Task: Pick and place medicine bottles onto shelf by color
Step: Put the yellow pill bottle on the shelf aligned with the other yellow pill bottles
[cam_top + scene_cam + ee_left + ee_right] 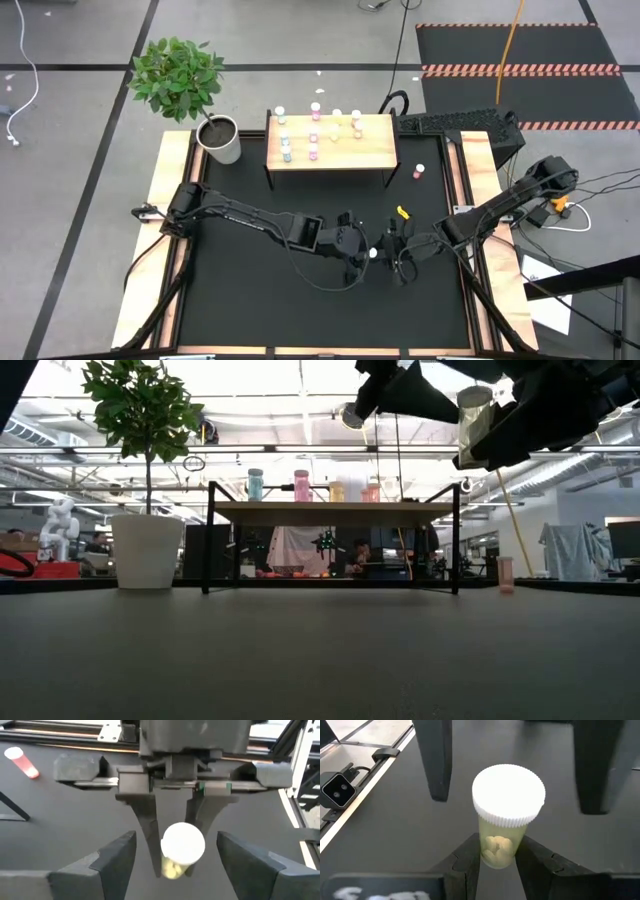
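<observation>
A pale green medicine bottle (497,837) with a white cap (183,845) hangs in the air over the middle of the table, with my right gripper (497,857) shut on it. My left gripper (176,840) faces it from the table's left. It is open, with one finger on either side of the cap and touching nothing. In the high view the two grippers meet at the cap (373,253). The wooden shelf (375,150) stands at the far side with several bottles on top. A pink bottle (419,173) stands on the table to the right of the shelf. My right gripper pinches the bottle's body (496,851) between its two fingers (467,862), at the lower part, well below the cap. The fingers come from the table's right, slanting slightly down. The bottle is lifted clear of the table, cap end up and free, tilted toward my left gripper.
A white plant pot (222,138) with a leafy plant stands at the table's far left corner, beside the shelf. A small yellow object (403,212) is on my right gripper. Bare black mat (300,300) lies on the near side of the arms.
</observation>
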